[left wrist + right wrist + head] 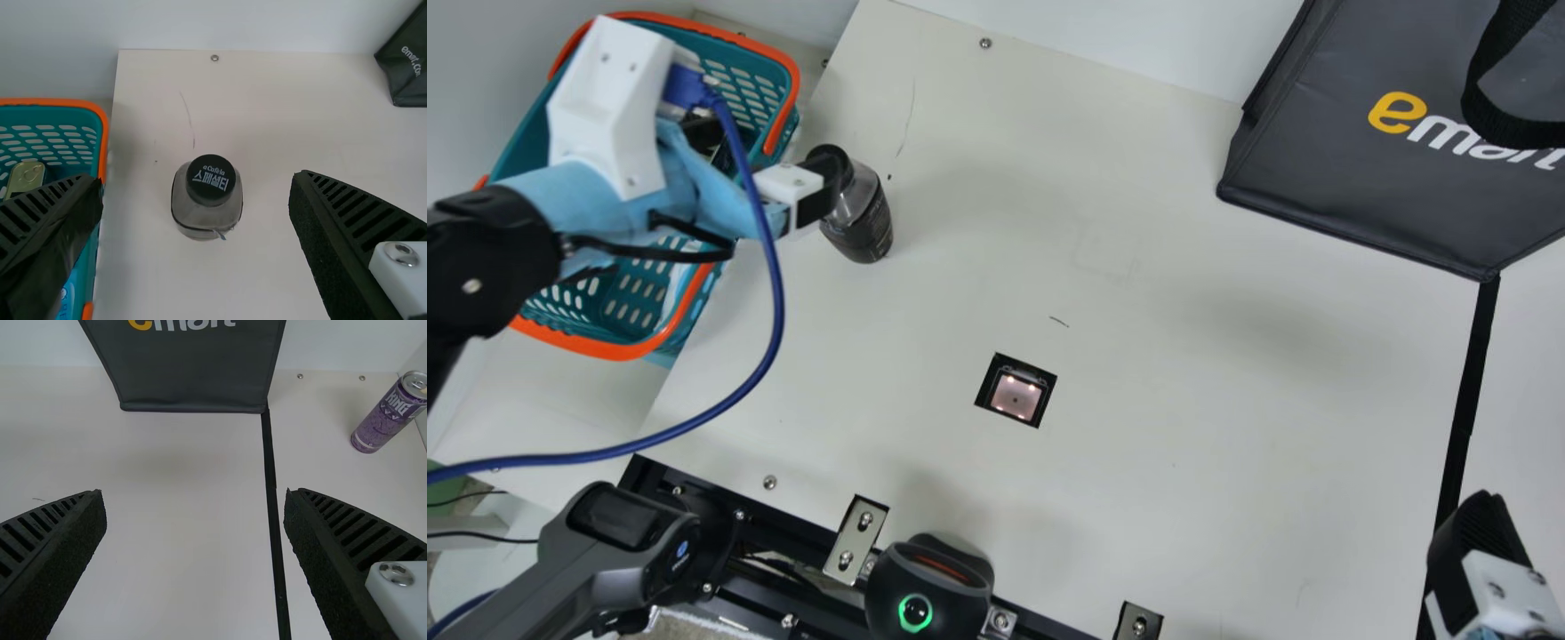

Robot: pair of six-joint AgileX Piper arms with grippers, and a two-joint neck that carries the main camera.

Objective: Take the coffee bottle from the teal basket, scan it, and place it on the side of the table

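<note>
In the main view, my left gripper [816, 197] hangs beside the dark-capped coffee bottle [861, 224], one finger overlapping its cap. The bottle stands on the table just right of the teal basket [784, 71]. Seen from above in the left wrist view, the coffee bottle [205, 212] lies between the widely parted fingers of my left gripper [197, 180], with no finger touching it; the teal basket [101, 137] is beside it. At the main view's lower right is my right gripper [1480, 542]; in the right wrist view my right gripper [193, 492] is open and holds nothing.
A square scanner window [1016, 396] is set in the table [1183, 373]. A black device with a green ring [929, 591] stands at the lower edge. The dark bag [1334, 169] is at the upper right, and a purple can [390, 413] stands beyond the black strip [272, 500].
</note>
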